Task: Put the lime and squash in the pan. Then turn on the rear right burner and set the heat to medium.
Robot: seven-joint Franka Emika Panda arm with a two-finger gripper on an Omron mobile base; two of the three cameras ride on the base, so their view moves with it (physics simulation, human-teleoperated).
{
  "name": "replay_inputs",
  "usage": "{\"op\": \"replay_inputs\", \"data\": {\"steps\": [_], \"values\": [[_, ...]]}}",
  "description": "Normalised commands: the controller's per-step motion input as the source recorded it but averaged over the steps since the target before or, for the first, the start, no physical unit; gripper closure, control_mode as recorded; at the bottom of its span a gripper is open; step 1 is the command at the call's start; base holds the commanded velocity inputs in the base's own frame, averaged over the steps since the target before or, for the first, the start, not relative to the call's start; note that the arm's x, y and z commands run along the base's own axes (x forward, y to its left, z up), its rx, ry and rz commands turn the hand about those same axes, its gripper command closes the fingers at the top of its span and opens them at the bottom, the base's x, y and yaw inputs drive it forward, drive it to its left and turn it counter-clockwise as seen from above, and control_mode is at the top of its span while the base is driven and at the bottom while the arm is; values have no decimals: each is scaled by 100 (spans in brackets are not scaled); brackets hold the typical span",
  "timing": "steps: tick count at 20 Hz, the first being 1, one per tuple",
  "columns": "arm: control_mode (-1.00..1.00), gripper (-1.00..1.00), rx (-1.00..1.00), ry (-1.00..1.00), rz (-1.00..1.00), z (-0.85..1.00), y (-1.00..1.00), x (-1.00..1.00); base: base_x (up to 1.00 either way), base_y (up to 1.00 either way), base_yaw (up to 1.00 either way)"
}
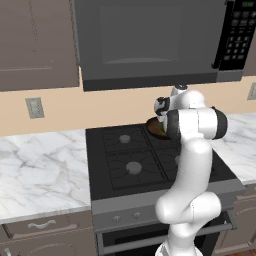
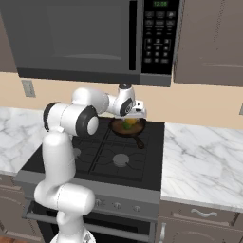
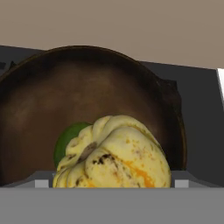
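Left base view: the arm reaches over the stove (image 1: 125,155) to its rear right corner, where the pan (image 1: 152,128) sits. Only the pan's left edge is exposed; the arm's body covers the rest, and the gripper itself cannot be made out here.

Right base view: the gripper (image 2: 135,116) hangs directly above the pan (image 2: 127,128), which rests on the rear right burner, handle pointing toward the front. The squash (image 2: 129,124) shows as a yellow patch inside the pan, just under the hand. The jaws are too small to judge here.

Hand view: the squash (image 3: 114,154) fills the lower centre, with the lime (image 3: 69,141) touching it on its left and partly behind it. Both lie within the pan (image 3: 87,83) wall. The small grey finger tips sit at either side of the squash, close against it; I judge the squash pinched, not released.

Assessment: loading appears incomplete. The step in hand is lowering and releasing the squash into the pan. Then lift straight up with the jaws spread, so neither finger drags the squash or knocks the lime over the rim. Clear the pan wall before swinging toward the front knobs. Avoid catching the handle on the way down.
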Motion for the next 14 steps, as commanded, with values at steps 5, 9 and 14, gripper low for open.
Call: {"op": "replay_inputs", "data": {"steps": [5,9,14], "values": [[-100,100,0,0,0,-9,0,26,0,0,0],[-100,100,0,0,0,-16,-3,4,0,0,0],[-100,100,0,0,0,-20,0,0,0,0,0]]}}
